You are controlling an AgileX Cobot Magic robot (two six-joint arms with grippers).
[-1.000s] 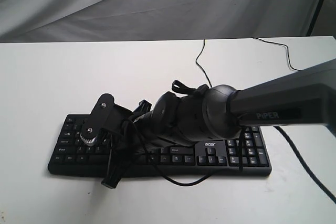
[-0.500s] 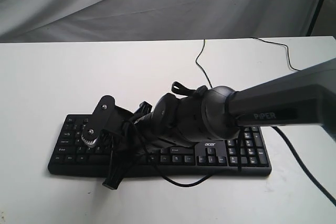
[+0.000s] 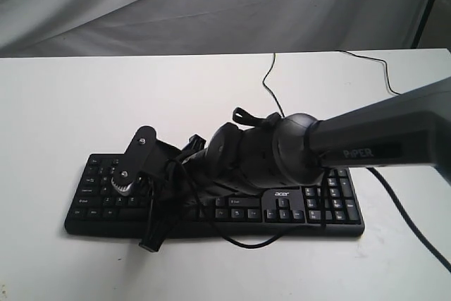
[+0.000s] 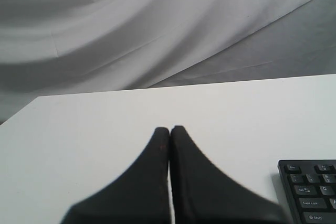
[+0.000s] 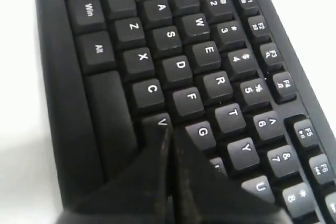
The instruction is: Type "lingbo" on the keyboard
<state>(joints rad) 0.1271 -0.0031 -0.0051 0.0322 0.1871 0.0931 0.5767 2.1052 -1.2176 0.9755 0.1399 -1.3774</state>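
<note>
The black keyboard (image 3: 331,202) lies across the near half of the white table (image 3: 70,103), with its number pad to the right. My right arm (image 3: 282,156) reaches from the right over its middle and hides many keys. In the right wrist view my right gripper (image 5: 169,129) is shut and empty. Its tips sit low over the keyboard (image 5: 178,66) between the V key (image 5: 161,123) and the G key (image 5: 202,132). My left gripper (image 4: 169,128) is shut on nothing above bare table. A corner of the keyboard (image 4: 310,192) lies to one side of it.
The keyboard's thin black cable (image 3: 271,79) runs toward the table's far edge. A second cable (image 3: 384,68) crosses the far right corner. Grey cloth (image 3: 211,5) hangs behind the table and a dark stand leg (image 3: 423,12) shows at the far right.
The right arm's wrist and gripper assembly has barely moved over the keyboard. The keyboard has stayed put.
</note>
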